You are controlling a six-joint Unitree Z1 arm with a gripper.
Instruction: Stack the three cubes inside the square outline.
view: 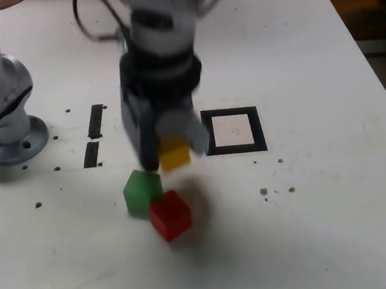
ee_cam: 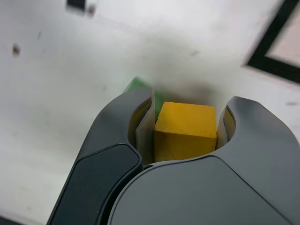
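My gripper (view: 172, 150) is shut on the yellow cube (view: 175, 154), which sits between the two dark jaws just left of the square outline (view: 234, 147) in the exterior view. The arm is motion-blurred there. The wrist view shows the yellow cube (ee_cam: 186, 131) pinched on both sides by the gripper (ee_cam: 189, 105). A corner of the green cube (ee_cam: 136, 85) peeks out past one finger. On the table the green cube (view: 141, 192) and the red cube (view: 170, 215) touch each other, nearer the front than the gripper. The square outline (ee_cam: 268, 47) holds nothing.
Two short black tape strips (view: 93, 135) lie to the exterior view's left of the gripper. The arm's grey base (view: 2, 115) stands at the far left. A dark cable (view: 92, 21) runs along the back. The table's right edge (view: 378, 79) slants nearby.
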